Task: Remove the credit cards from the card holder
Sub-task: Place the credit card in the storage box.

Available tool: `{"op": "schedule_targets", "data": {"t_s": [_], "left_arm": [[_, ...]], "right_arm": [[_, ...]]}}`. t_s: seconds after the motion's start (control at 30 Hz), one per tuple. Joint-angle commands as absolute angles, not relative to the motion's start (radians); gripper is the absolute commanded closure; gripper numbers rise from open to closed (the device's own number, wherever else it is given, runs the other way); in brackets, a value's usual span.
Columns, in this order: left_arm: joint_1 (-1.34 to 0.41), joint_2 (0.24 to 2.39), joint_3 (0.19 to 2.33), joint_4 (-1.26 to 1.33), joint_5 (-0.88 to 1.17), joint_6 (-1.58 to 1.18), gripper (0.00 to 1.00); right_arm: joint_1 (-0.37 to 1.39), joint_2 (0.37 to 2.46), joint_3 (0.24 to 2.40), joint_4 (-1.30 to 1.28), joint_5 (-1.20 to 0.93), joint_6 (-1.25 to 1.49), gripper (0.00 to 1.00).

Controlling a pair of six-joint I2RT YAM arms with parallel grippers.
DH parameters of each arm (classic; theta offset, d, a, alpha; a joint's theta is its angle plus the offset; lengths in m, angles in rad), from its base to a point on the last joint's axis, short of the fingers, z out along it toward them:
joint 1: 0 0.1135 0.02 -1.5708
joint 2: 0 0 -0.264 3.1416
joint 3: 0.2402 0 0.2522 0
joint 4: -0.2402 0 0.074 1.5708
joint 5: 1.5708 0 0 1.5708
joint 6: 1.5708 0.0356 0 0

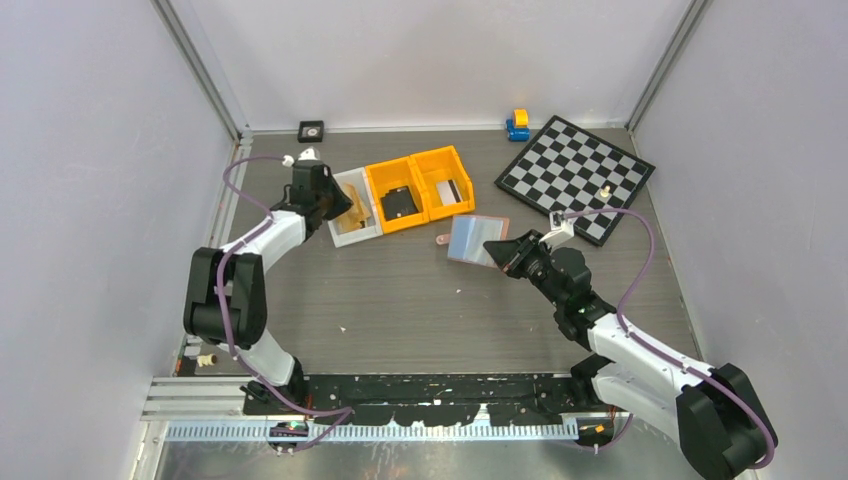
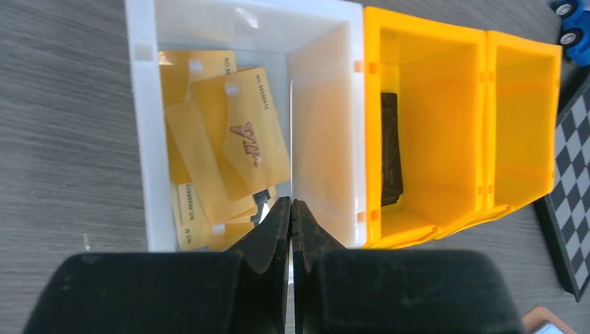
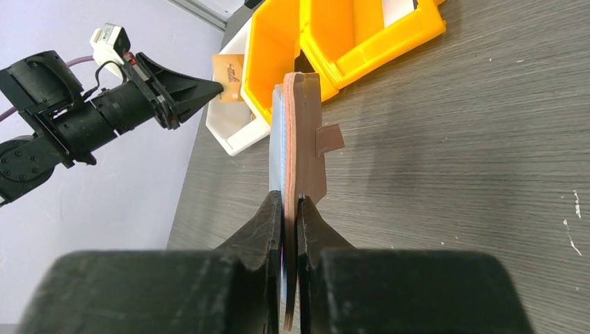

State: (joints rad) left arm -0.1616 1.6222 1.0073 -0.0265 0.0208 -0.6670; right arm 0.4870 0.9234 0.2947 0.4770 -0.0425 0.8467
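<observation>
The tan-pink card holder [image 1: 472, 238] hangs open above the table's middle, its glossy inner pockets facing up. My right gripper [image 1: 503, 252] is shut on its near edge; in the right wrist view [image 3: 290, 202] the jaws pinch the holder [image 3: 306, 139] edge-on, snap tab to the right. Several gold cards [image 2: 236, 139] lie in a white bin [image 2: 139, 139]. My left gripper [image 2: 291, 203] is shut over that bin's near end, with a gold card edge-on between its jaws. A pale card with a dark stripe [image 1: 455, 190] lies in the right orange bin.
Two joined orange bins [image 1: 420, 185] stand right of the white bin [image 1: 340, 235]; the left one holds a chunky black item [image 2: 391, 146]. A chessboard [image 1: 575, 175] lies back right, a blue-and-yellow toy [image 1: 518, 124] behind it. A small black square [image 1: 311, 130] sits at the back wall.
</observation>
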Motion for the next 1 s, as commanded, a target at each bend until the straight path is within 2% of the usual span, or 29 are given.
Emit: {"op": "schedule_targets", "data": {"t_s": [0.0, 0.17, 0.27, 0.37, 0.53, 0.73, 0.87, 0.97], "left_arm": [[-0.156, 1.642, 1.064, 0.022, 0.085, -0.637, 0.90], [-0.157, 1.599, 1.033, 0.027, 0.069, -0.646, 0.56], [-0.158, 1.566, 0.997, 0.045, 0.057, -0.661, 0.27], [-0.175, 1.531, 0.984, 0.019, 0.084, -0.690, 0.07], [-0.256, 1.447, 0.984, -0.096, 0.053, -0.713, 0.03], [-0.308, 1.338, 0.886, -0.089, 0.132, -0.815, 0.00], [-0.385, 1.248, 0.780, -0.008, 0.130, -0.840, 0.00], [-0.426, 1.208, 0.688, 0.156, 0.217, -0.844, 0.00]], "right_arm": [[0.485, 0.924, 0.299, 0.565, -0.034, 0.834, 0.99], [0.484, 0.928, 0.301, 0.560, -0.026, 0.828, 1.00], [0.484, 0.932, 0.304, 0.561, -0.026, 0.823, 1.00], [0.484, 0.949, 0.310, 0.577, -0.042, 0.821, 1.00], [0.485, 0.995, 0.326, 0.605, -0.083, 0.827, 0.99], [0.484, 1.005, 0.327, 0.628, -0.101, 0.826, 0.99], [0.485, 1.021, 0.328, 0.645, -0.115, 0.824, 1.00], [0.485, 1.053, 0.337, 0.664, -0.135, 0.838, 1.00]]}}
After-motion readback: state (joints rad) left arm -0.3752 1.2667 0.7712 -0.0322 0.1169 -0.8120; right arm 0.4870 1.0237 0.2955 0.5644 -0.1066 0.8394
